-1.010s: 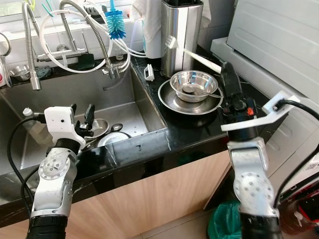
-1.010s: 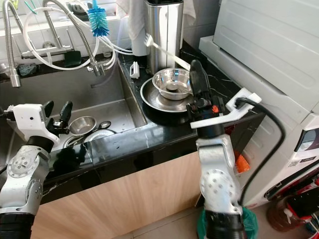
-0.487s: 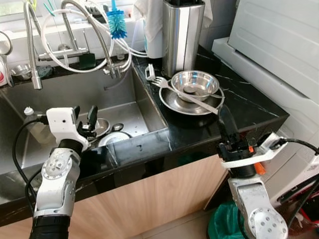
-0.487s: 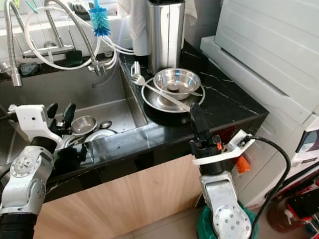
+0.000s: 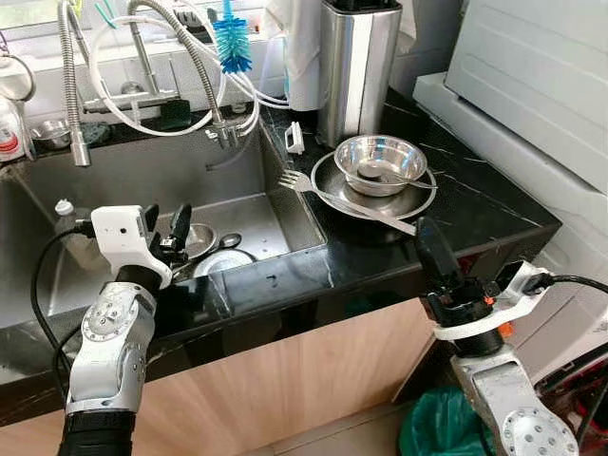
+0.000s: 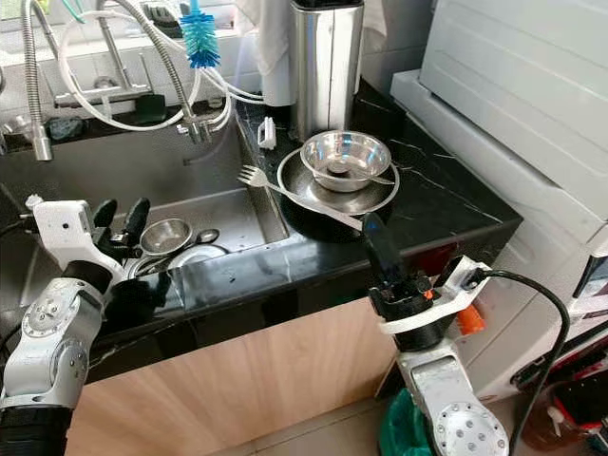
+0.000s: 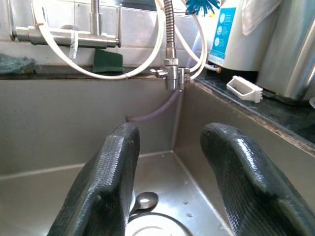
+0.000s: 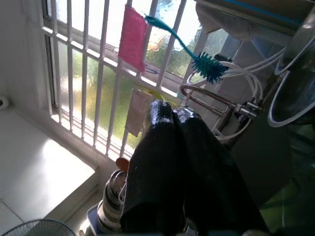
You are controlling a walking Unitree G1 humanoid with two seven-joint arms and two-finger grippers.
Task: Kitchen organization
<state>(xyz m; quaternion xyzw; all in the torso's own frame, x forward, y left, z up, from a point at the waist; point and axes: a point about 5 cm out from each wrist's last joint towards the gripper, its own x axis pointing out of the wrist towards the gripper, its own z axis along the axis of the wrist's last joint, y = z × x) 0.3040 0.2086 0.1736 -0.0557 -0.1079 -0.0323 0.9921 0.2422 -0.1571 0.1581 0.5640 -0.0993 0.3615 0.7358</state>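
Since a second ago the right hand (image 5: 426, 237) has drawn back from the stacked dishes to the front edge of the black marble table (image 5: 480, 204), and the long silver fork (image 5: 344, 199) it holds now reaches over the rim of the wide steel plate (image 5: 413, 202), tines pointing toward the steel sink (image 5: 114, 190). That hand's two black fingers are closed on the end of the fork's handle. A shiny steel bowl (image 5: 380, 161) sits inside the plate, with a spoon resting in it. Behind the plate stands a tall brushed-steel canister (image 5: 356, 66), and just beside the plate, on the sink side, lies a small white plastic clip (image 5: 294, 137).

Over the sink's front edge hovers the left hand (image 5: 163, 228), fingers (image 7: 106, 182) spread wide and empty. In the basin below it lie a small steel bowl (image 6: 167, 236), a round white plate (image 5: 222, 261) and a spoon (image 7: 145, 200). At the back of the sink rise coiled spring faucets with white hoses (image 5: 190, 71), and a blue bottle brush (image 5: 228, 43) hangs above them.
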